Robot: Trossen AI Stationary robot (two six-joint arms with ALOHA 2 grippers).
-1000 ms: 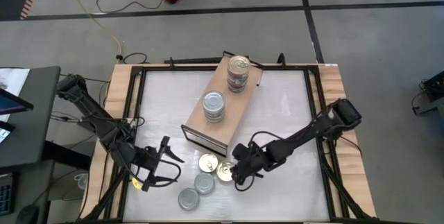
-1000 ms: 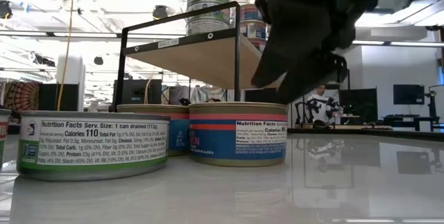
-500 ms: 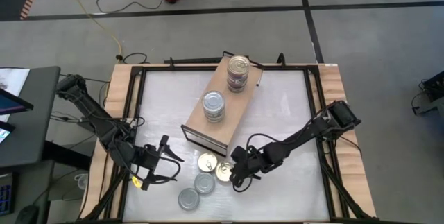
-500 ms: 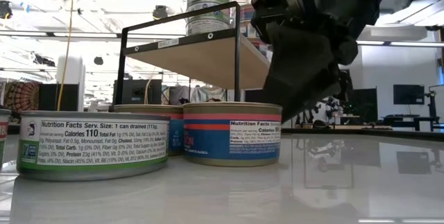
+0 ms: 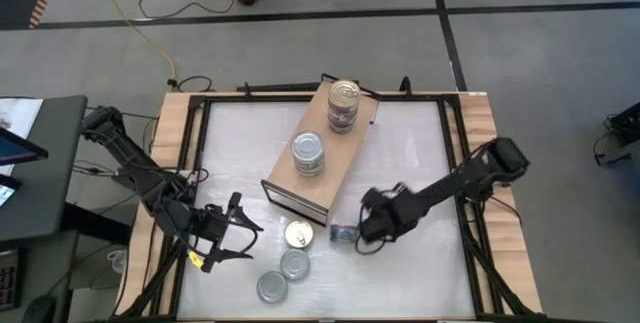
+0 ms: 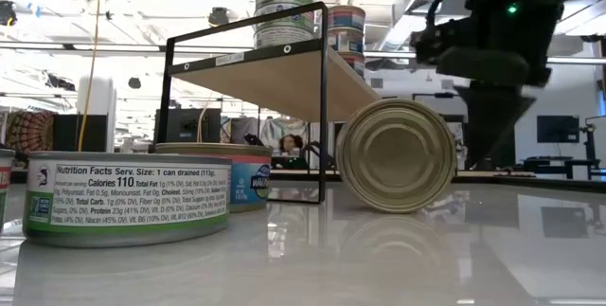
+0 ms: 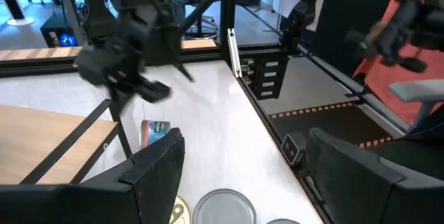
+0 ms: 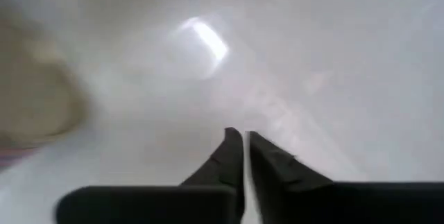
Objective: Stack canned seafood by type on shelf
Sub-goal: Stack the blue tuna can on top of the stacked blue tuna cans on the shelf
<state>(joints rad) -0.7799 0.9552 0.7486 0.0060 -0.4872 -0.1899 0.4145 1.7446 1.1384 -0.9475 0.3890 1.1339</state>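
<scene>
A green-banded round tin (image 6: 128, 197) on the white surface (image 5: 400, 153) reads "Nutrition Facts Serv. Size: 1 can drained (113g)" and "Calories 110". Beside the wooden-topped black-framed shelf (image 5: 345, 158), a blue-labelled tin (image 5: 343, 233) lies on its edge. Just beside it, the right end effector (image 5: 364, 235) is pinched shut, empty; the left end effector (image 5: 243, 240) gapes wide.

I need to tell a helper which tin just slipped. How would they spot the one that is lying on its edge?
Start at the low wooden shelf with the black metal frame in the middle of the white table. Just off its near corner, beside the right gripper, lies a small round metal tin with a blue label. Unlike the three flat tins nearby, it lies on its side.
</scene>
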